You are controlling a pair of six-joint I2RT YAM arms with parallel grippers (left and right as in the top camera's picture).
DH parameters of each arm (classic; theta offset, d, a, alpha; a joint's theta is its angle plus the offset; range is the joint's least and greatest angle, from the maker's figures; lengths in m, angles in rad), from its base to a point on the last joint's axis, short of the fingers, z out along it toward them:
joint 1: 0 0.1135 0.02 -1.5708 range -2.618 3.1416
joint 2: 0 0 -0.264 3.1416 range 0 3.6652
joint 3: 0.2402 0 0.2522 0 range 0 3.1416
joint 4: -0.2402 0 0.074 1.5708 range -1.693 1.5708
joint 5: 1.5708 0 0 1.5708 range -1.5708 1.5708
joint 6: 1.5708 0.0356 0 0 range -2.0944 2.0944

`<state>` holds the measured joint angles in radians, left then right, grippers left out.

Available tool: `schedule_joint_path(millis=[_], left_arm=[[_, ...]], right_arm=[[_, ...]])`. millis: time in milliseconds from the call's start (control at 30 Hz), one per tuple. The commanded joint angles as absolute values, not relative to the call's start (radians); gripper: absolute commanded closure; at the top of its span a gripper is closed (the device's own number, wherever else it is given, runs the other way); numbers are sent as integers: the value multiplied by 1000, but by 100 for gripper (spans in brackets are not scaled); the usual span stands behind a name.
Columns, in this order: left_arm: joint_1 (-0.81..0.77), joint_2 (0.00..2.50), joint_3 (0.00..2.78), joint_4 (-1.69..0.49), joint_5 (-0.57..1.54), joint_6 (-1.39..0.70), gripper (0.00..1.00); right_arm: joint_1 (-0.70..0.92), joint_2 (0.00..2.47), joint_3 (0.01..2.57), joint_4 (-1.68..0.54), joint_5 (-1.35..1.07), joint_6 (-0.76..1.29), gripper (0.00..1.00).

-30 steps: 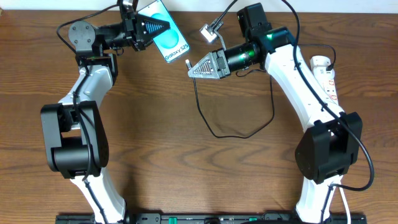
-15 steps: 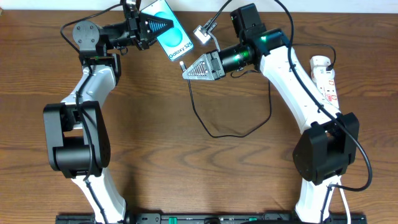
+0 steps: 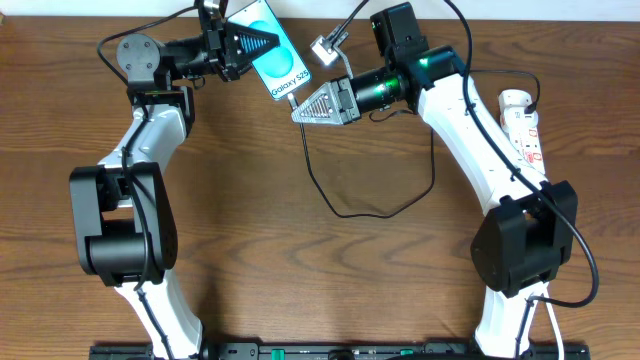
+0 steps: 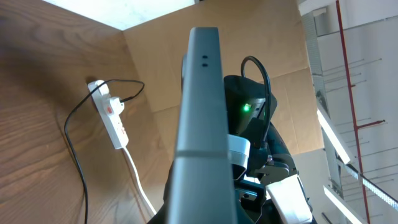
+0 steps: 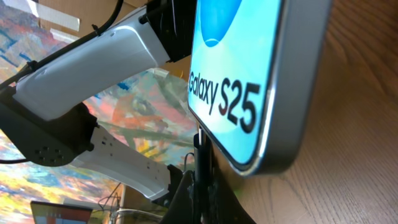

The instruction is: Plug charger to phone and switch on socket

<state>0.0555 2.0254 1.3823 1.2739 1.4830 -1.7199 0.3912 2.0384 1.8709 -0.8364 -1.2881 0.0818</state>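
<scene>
My left gripper (image 3: 262,42) is shut on the phone (image 3: 277,62) and holds it above the table at the back, its teal screen reading "Galaxy S25". The phone fills the right wrist view (image 5: 249,68) and shows edge-on in the left wrist view (image 4: 199,118). My right gripper (image 3: 298,110) is shut on the charger plug tip (image 5: 202,155), which rises to the phone's bottom edge; whether it is inserted I cannot tell. The charger cable (image 3: 350,215) loops over the table. The socket (image 3: 523,125) lies at the far right and also shows in the left wrist view (image 4: 113,118).
The socket's white cord (image 4: 140,186) runs toward the table's front. A thin black cable (image 4: 74,149) is plugged into the strip. A small grey camera is mounted on the right arm. A wall runs behind the table's back edge.
My right gripper has moved left and slightly up, bringing the plug tip to the phone's lower end. The left gripper with the phone has shifted slightly.
</scene>
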Motion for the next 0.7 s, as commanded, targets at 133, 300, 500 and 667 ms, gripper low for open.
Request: schedule_joint_path(millis=[133, 300, 500, 667], left_arm=[[56, 2018, 1399, 1269, 1500, -1703, 93], [57, 2018, 1399, 1258, 1504, -1704, 93], [79, 2018, 1399, 1258, 1503, -1726, 93], [87, 2018, 1399, 1258, 1503, -1733, 93]], right_arm=[[390, 2039, 1883, -833, -1320, 93, 99], [390, 2039, 1883, -833, -1319, 92, 99], [383, 2039, 1883, -834, -1315, 92, 99], [381, 2039, 1883, -833, -1315, 92, 99]])
